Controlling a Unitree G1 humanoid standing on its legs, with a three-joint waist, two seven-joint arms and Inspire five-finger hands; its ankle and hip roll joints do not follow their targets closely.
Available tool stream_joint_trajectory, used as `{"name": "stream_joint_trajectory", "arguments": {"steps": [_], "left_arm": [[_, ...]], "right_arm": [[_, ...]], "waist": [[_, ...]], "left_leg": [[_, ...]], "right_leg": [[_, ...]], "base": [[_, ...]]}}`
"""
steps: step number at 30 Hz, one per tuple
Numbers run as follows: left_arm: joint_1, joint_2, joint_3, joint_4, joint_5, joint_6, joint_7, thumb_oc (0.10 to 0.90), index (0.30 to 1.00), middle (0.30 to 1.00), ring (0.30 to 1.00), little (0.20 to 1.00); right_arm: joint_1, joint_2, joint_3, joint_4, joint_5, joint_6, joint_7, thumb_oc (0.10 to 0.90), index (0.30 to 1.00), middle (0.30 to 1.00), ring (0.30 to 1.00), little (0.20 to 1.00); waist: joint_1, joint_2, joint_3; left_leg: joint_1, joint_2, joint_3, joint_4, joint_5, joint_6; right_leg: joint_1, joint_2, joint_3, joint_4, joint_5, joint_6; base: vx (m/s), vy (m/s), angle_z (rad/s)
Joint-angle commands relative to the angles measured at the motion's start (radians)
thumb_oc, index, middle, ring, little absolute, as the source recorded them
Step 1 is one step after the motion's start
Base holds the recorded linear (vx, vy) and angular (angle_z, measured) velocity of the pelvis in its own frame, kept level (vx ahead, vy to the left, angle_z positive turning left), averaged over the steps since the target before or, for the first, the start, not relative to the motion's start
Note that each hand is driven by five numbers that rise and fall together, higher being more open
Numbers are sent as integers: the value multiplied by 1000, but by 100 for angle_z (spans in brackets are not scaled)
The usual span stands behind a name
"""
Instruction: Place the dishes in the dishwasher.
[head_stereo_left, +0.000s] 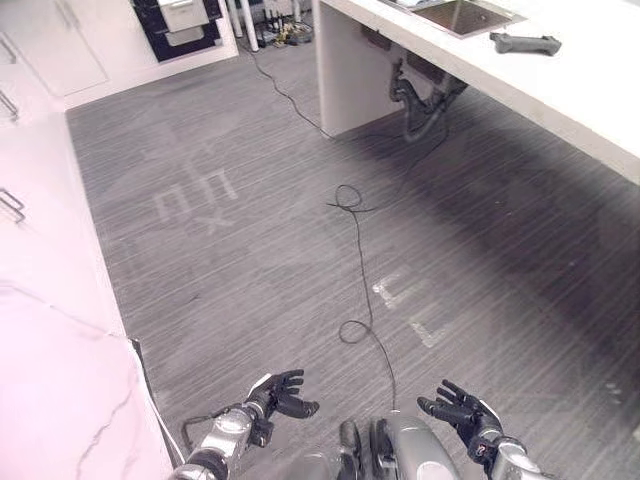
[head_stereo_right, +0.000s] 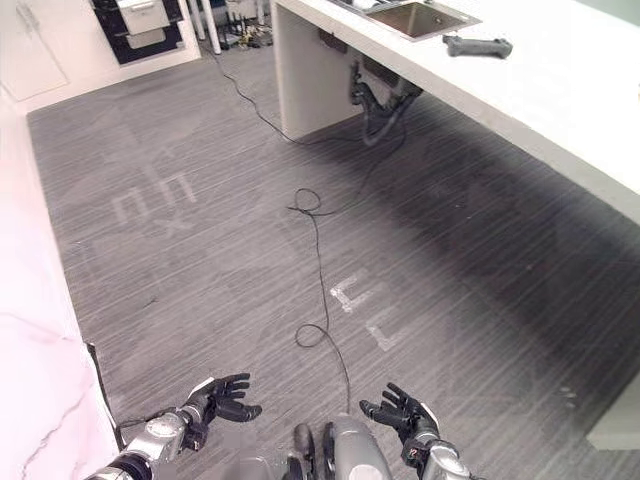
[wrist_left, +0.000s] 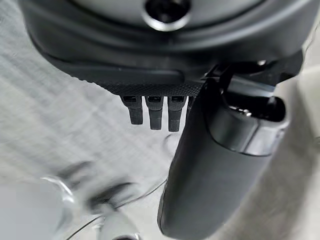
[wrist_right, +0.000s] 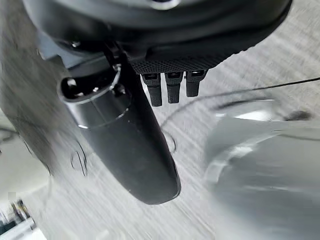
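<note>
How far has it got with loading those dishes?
Nothing looks done yet. Both the left hand and right hand hang open and empty over the grey floor. The counter with its sink lies ahead to the right. Fetching and loading dishes all remains.

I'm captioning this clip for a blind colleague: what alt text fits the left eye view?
Both robot hands, left hand and right hand, hang open and empty above a grey floor. A white counter with a sink stands ahead to the right.
</note>
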Motion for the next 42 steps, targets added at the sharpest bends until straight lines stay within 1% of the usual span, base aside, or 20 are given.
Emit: {"name": "stream_joint_trajectory", "arguments": {"steps": [1,6,8,9,10,11,12,13,16,19,22,24,25,27,31,33,35,37,39,42], "left_arm": [[77,3,19,-56,13,-49,-2,800,900,900,900,900],[90,-13,14,-37,5,-51,7,800,900,900,900,900],[93,-18,18,-27,5,-53,5,800,900,900,900,900],[93,-21,21,-23,3,-52,2,800,900,900,900,900],[93,-29,27,-18,10,-62,-5,800,900,900,900,900],[95,-33,30,-16,13,-69,-7,800,900,900,900,900],[97,-37,38,-19,15,-79,-10,800,900,900,900,900],[93,-35,51,-29,15,-71,-20,800,900,900,900,900],[91,-29,57,-37,21,-74,-24,800,900,900,900,900],[93,-22,46,-30,25,-89,-27,800,900,900,900,900],[106,-25,45,-21,23,-103,-28,800,900,900,900,900],[113,-24,50,-20,23,-105,-29,800,900,900,900,900],[114,-22,52,-17,24,-110,-31,800,900,900,900,900],[113,-16,54,-16,24,-122,-37,800,900,900,900,900],[82,3,36,-15,72,-122,-25,800,900,900,900,900],[70,14,32,-22,80,-111,-29,800,900,900,900,900],[54,25,12,-32,60,-105,-29,800,900,900,900,900],[47,29,1,-39,55,-93,-11,800,900,900,900,900],[42,28,-10,-42,46,-86,5,800,900,900,900,900],[28,31,-22,-51,46,-73,2,800,900,900,900,900]], "right_arm": [[-12,-31,-48,-25,-7,-43,21,800,900,900,900,900],[-8,-25,-46,-3,2,-42,3,800,900,900,900,900],[-13,-26,-40,5,-17,-43,-5,800,900,900,900,900],[-17,-31,-36,11,-25,-42,-12,800,900,900,900,900],[-21,-44,-29,20,-10,-43,-17,800,900,900,900,900],[-23,-49,-28,24,-6,-45,-16,800,900,900,900,900],[-23,-60,-28,30,-10,-52,-12,800,900,900,900,900],[-14,-73,-35,32,-14,-57,-4,800,900,900,900,900],[-15,-76,-39,37,-6,-59,4,800,900,900,900,900],[-21,-77,-34,45,-6,-49,-2,800,900,900,900,900],[-29,-82,-18,65,12,-44,0,800,900,900,900,900],[-31,-91,-11,81,12,-49,14,800,900,900,900,900],[-31,-96,-14,85,6,-50,21,800,900,900,900,900],[-34,-99,-19,86,-7,-48,18,800,900,900,900,900],[-26,-86,-41,106,-3,-32,0,800,900,900,900,900],[-21,-76,-53,112,-13,-20,-2,800,900,900,900,900],[-13,-57,-61,112,-32,-19,-8,800,900,900,900,900],[-11,-41,-62,121,-45,-18,-6,800,900,900,900,900],[-18,-31,-61,142,-47,-24,0,800,900,900,900,900],[-14,-32,-55,146,-44,-41,6,800,900,900,900,900]], "waist": [[-31,-1,-5],[-34,-11,-28],[-37,-13,-45],[-35,-18,-53],[-26,-28,-54],[-22,-28,-54],[-12,-32,-49],[3,-32,-38],[19,-35,-32],[40,-24,-18],[60,19,-11],[69,28,-6],[67,28,-6],[60,30,-7],[68,17,-33],[65,21,-45],[54,22,-57],[49,27,-60],[42,33,-54],[15,42,-37]], "left_leg": [[75,54,-40,-77,-85,-72],[168,61,-63,-77,-99,-80],[220,67,-58,-77,-99,-98],[264,72,-53,-77,-52,-115],[251,85,-57,61,37,-146],[224,86,-64,122,54,-154],[141,96,-67,283,94,-167],[44,100,-63,333,108,-158],[4,81,-44,198,105,-139],[-42,93,-12,-77,152,-154],[-181,161,-71,-77,185,-193],[-238,200,-108,-77,203,-209],[-238,215,-94,-77,208,-209],[-225,237,-56,-77,204,-201],[-176,172,-35,-77,156,-158],[-154,153,-29,-77,130,-139],[-123,110,-29,-77,86,-97],[-91,93,-20,-77,49,-70],[-66,86,-15,-77,29,-60],[-25,75,-33,-77,12,-65]], "right_leg": [[73,-15,22,128,94,73],[131,10,30,128,52,39],[146,14,28,128,32,23],[163,18,34,128,14,8],[196,24,43,128,-11,-17],[206,29,43,128,-18,-27],[238,36,42,128,-36,-51],[285,45,40,128,-62,-66],[319,54,51,128,-87,-66],[366,83,52,128,-130,-59],[401,139,67,128,-166,-65],[426,151,82,128,-186,-67],[434,145,85,128,-194,-65],[447,137,85,128,-208,-61],[543,125,82,128,-256,-56],[554,126,72,171,-225,-39],[463,107,82,420,-85,27],[364,88,55,592,6,71],[287,92,27,610,0,65],[219,114,-13,494,-46,25]], "base": [[404,-216,-22],[370,-187,5],[336,-123,34],[382,-192,23],[383,-202,14],[351,-218,22],[363,-164,37],[376,-139,19],[281,-3,-22],[351,105,-12],[375,147,-3],[441,194,-37],[438,256,-62],[392,275,-56],[401,264,-25],[364,279,-10],[345,341,3],[297,276,9],[233,144,-6],[233,21,-24]]}}
